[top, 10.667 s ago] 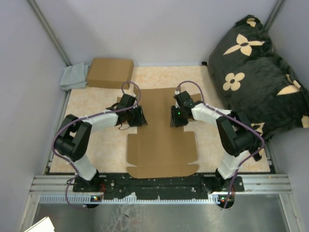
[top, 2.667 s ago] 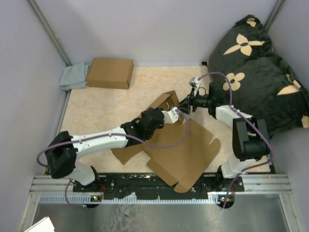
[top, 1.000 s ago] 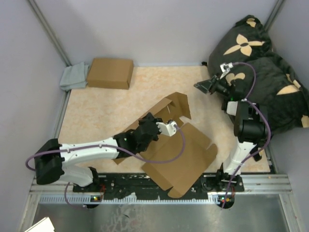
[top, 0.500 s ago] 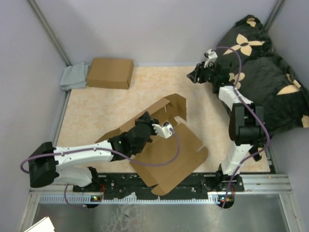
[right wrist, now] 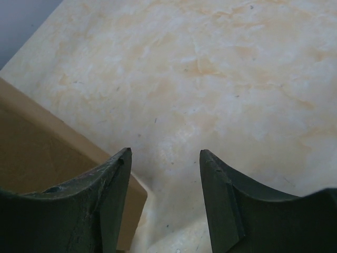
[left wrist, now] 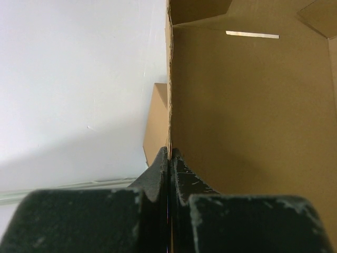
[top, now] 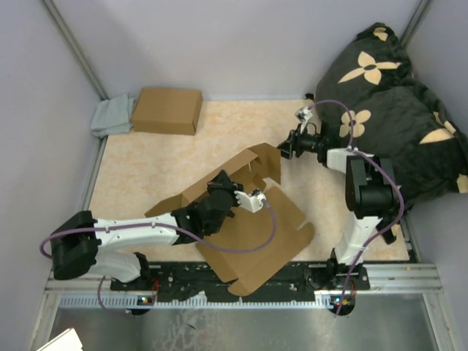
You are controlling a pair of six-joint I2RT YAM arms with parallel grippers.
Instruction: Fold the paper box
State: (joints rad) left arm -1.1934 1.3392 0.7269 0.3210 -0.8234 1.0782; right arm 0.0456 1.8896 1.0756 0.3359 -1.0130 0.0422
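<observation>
- On the beige marbled tabletop (top: 146, 168), seen from above, the plain brown die-cut cardboard paper box (top: 281, 219) lies skewed at centre-front. It is half opened, with a flap panel standing up at its far end.
- The left gripper (top: 225, 191) sits at the box's raised left wall. The right gripper (top: 284, 148) is just beside the far corner of the standing flap; this view does not show whether they touch.
- At the back left a smooth rectangular brown carton (top: 167, 110) lies beside a crumpled grey cloth (top: 111, 115). A black cushion (top: 387, 102) with cream flower shapes fills the right side.
- In the left wrist view, the left gripper (left wrist: 169, 155) has its fingers pressed together on the thin edge of a cardboard wall. The box's inner face (left wrist: 253, 116) spreads to the right, with a lit slit near the top.
- In the right wrist view, the right gripper (right wrist: 164, 158) has its jaws well apart with mostly tabletop between them. A box corner (right wrist: 47, 153) lies by one finger; whether they touch cannot be told.
</observation>
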